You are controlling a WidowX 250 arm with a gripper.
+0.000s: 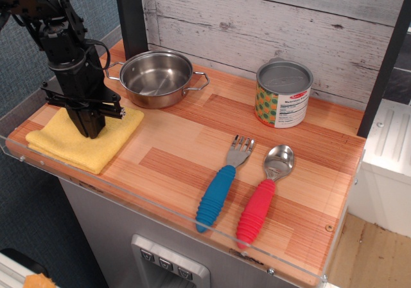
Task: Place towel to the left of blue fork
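At the near edge a clear plastic lip [160, 206] runs along the counter [186, 143], a striped wood-grain top in orange and pale bands. Below it a grey panel with small buttons is partly cut off by the bottom of the frame.

Nearest on the counter lie the fork [221, 182] and the spoon [264, 195], side by side on the right half. The fork has a chunky ribbed blue handle and a short silver head with tines pointing far; the spoon, just to its right, has a ribbed red handle and a shiny bowl.

On the near left corner lies the towel [67, 148], soft yellow terry, folded roughly square, well apart from the fork and to its left. Its far part is hidden behind the hand [90, 132].

The hand is black and points straight down onto the towel, fingertips pressed into or buried in the cloth. Its fingers look close together, but whether they pinch the fabric cannot be told. The arm [54, 27] rises up and left, with cables, and is cut off by the top left corner.

Farther back stands a round steel pan [156, 77] with two loop handles, just beside the towel. Far right stands a tin can [283, 94] with a patterned label. A weathered white plank wall [270, 18] closes the back.
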